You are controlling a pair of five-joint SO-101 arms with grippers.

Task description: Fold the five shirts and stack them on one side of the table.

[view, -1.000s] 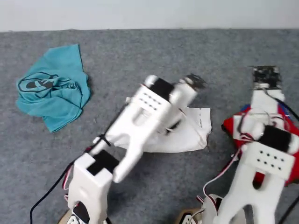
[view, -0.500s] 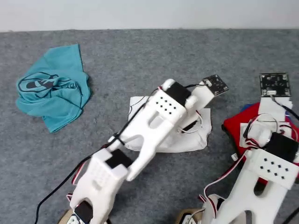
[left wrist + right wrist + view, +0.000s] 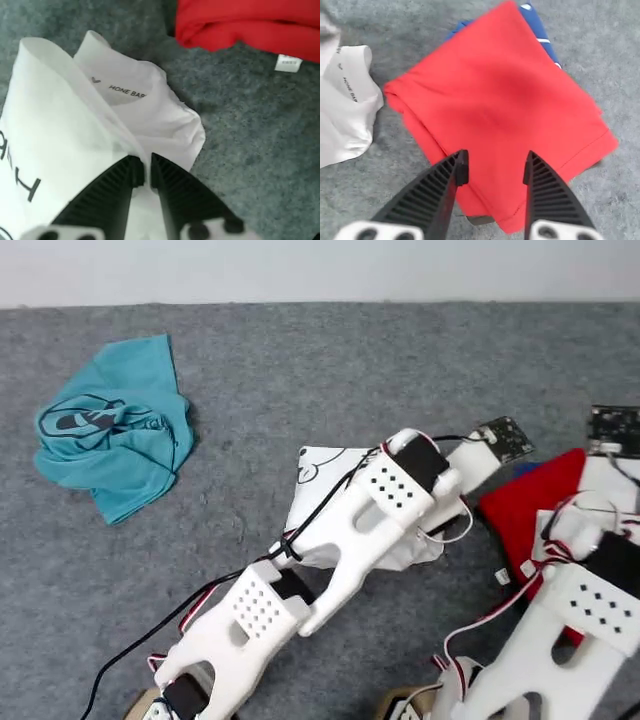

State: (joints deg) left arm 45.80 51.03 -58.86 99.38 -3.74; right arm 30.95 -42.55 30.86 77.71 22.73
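Note:
A white shirt [image 3: 325,502] lies partly folded at the table's middle, and my left arm [image 3: 395,500] stretches across it. My left gripper [image 3: 143,172] is shut on a raised fold of the white shirt [image 3: 75,120], close to the red shirt [image 3: 250,22]. That folded red shirt [image 3: 505,105] rests on a blue shirt [image 3: 536,16] at the right side. My right gripper [image 3: 492,167] hangs open over the red shirt with nothing between its fingers. A crumpled teal shirt [image 3: 110,425] lies at the far left.
The grey carpeted table [image 3: 300,360] runs back to a pale wall. My right arm [image 3: 590,590] covers part of the red shirt [image 3: 525,502]. Cables trail along both arms near the front edge.
My left arm has swung to the right, drawing the white shirt's fold toward the red shirt. My right arm has shifted right, uncovering more of the red shirt.

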